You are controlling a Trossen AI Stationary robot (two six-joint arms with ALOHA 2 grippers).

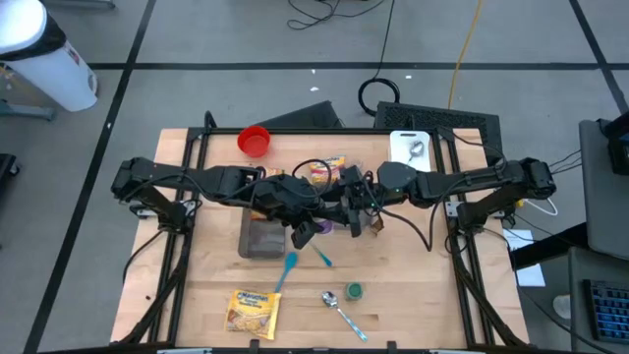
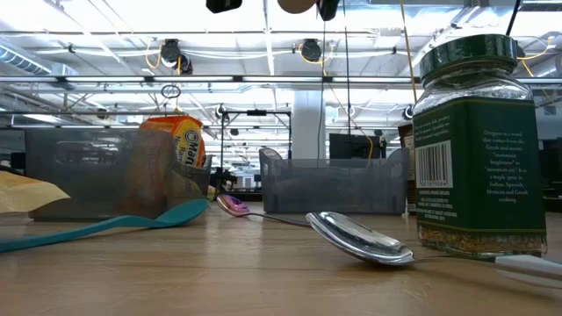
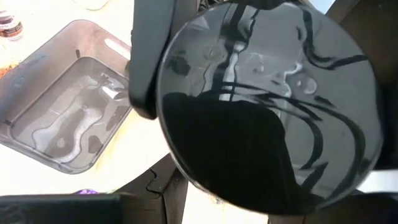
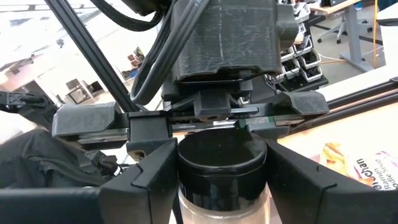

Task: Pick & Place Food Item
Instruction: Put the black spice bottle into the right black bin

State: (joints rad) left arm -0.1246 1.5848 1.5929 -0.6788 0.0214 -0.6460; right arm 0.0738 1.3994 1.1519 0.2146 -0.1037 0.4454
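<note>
A glass jar with a black lid (image 4: 222,158) is held high over the table's middle. My right gripper (image 4: 221,167) is shut on it; it also shows in the high view (image 1: 356,211). My left gripper (image 4: 217,121) points down right above the lid, its jaws part open; in the high view it is beside the right one (image 1: 307,232). The lid's glossy top (image 3: 267,106) fills the left wrist view. In the low view only dark shapes at the top edge show. My right gripper pinches the jar at its lid's two sides (image 4: 183,165) between its two fingers, coming in level. One finger (image 3: 151,62) shows beside the lid from above. The jar is upright and lifted clear, its glass body (image 4: 224,208) below the fingers. My left gripper: I cannot tell whether it touches the lid.
A grey bin (image 1: 260,238) lies under the arms. Toward the near edge are a teal spatula (image 1: 288,267), a spoon (image 2: 360,239), a green-lidded oregano jar (image 2: 474,149) and a yellow packet (image 1: 254,311). A red cup (image 1: 254,141) and a snack bag (image 1: 329,169) sit farther back.
</note>
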